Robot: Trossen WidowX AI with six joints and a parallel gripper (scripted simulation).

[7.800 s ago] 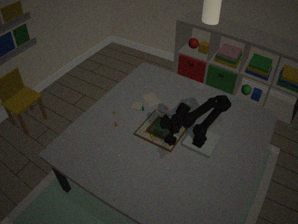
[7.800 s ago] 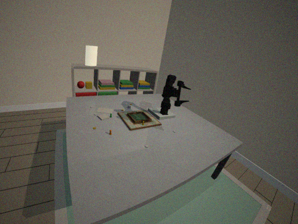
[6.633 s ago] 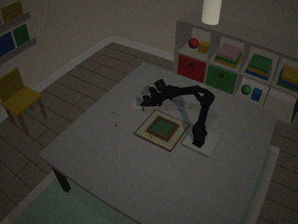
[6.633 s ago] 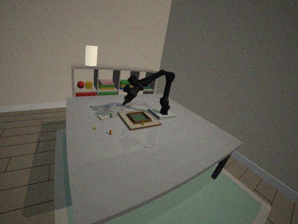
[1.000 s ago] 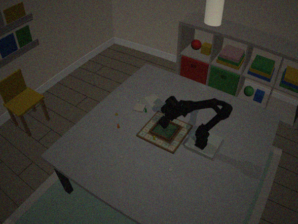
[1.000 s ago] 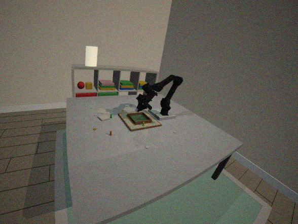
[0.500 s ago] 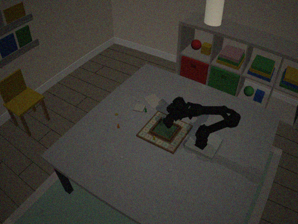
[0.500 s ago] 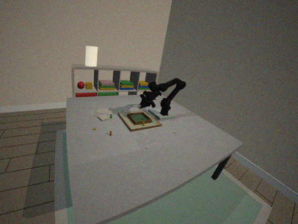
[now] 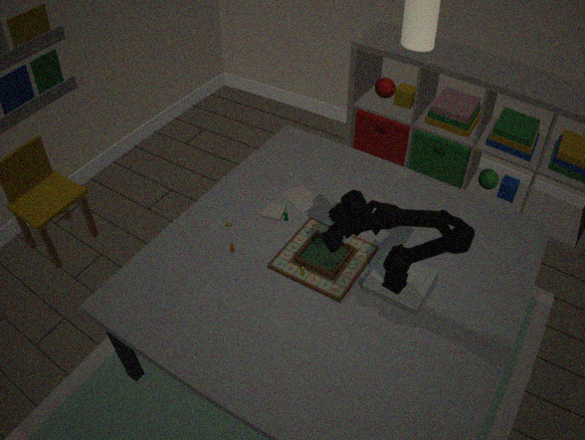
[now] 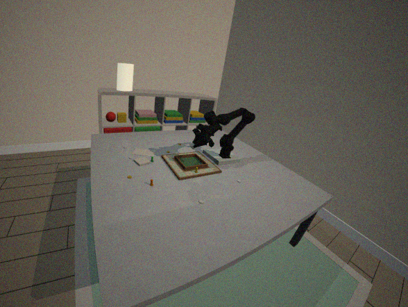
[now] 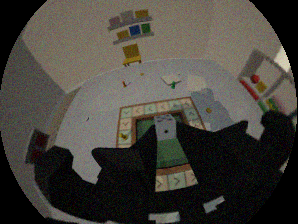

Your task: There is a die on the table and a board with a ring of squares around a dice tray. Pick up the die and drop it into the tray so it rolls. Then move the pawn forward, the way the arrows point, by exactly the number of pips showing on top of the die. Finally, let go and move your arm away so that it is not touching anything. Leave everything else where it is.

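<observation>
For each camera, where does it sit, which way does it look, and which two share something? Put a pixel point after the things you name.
Top: high above the table (image 9: 199, 309), looking steeply down; whole arm shows.
Exterior: beside the table (image 10: 215, 236), looking across it toward the shelf; whole arm shows.
Wrist: on the arm, looking past the dark fingers and die (image 11: 166, 131).
Top and exterior share the board (image 9: 340, 299) (image 10: 180, 178).
</observation>
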